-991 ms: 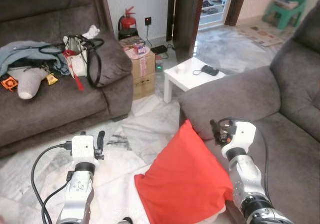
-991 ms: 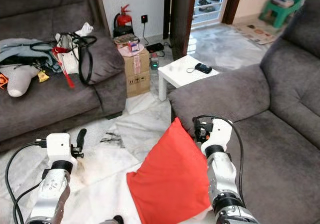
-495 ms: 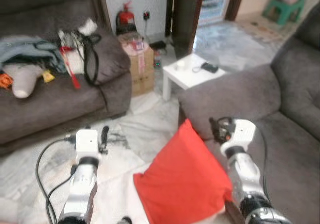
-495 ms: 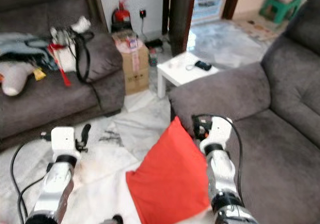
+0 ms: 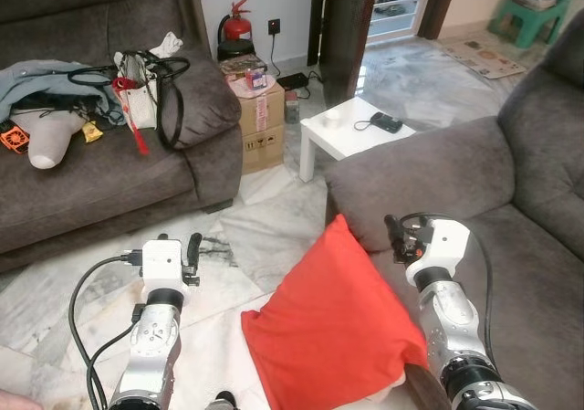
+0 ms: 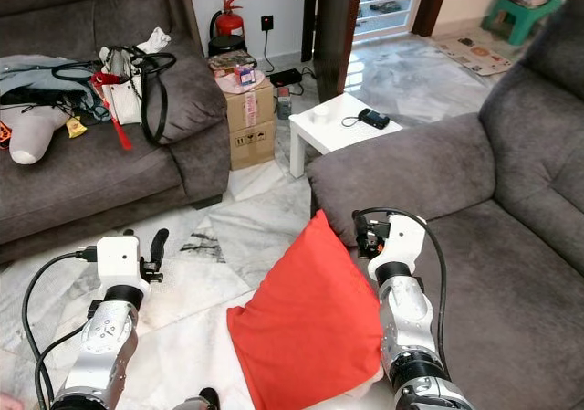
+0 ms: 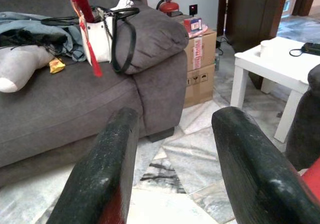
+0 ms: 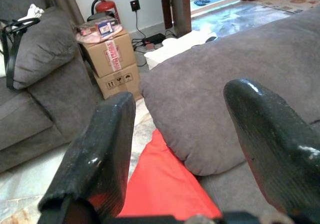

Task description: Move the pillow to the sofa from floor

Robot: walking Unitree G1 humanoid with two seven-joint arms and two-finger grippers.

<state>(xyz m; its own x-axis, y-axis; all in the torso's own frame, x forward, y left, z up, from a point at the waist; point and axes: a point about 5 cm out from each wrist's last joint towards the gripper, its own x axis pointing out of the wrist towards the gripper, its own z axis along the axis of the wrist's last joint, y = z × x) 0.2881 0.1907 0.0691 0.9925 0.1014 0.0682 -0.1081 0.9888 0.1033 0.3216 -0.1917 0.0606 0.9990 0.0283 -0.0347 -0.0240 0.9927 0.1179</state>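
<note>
A red pillow (image 5: 330,326) stands tilted on the marble floor, its upper corner leaning against the front of the grey sofa (image 5: 429,168) on my right. My right gripper (image 5: 394,232) is open just past the pillow's upper right edge, beside the sofa's armrest, with nothing between its fingers. The right wrist view shows the pillow (image 8: 161,183) below the right gripper (image 8: 182,97). My left gripper (image 5: 192,248) is open over the floor, left of the pillow and apart from it. In the left wrist view a sliver of the pillow (image 7: 313,176) is beside the left gripper (image 7: 175,124).
A second grey sofa (image 5: 100,195) at the left holds a white bag (image 5: 144,95), clothes and clutter. Behind stand a cardboard box (image 5: 259,129), a fire extinguisher (image 5: 235,28) and a low white table (image 5: 339,141) by the doorway. Bare marble floor (image 5: 265,227) lies between the sofas.
The head view shook and blurred, then settled slightly lower. My left arm has shifted a little to the right. The pillow and the right arm keep their places.
</note>
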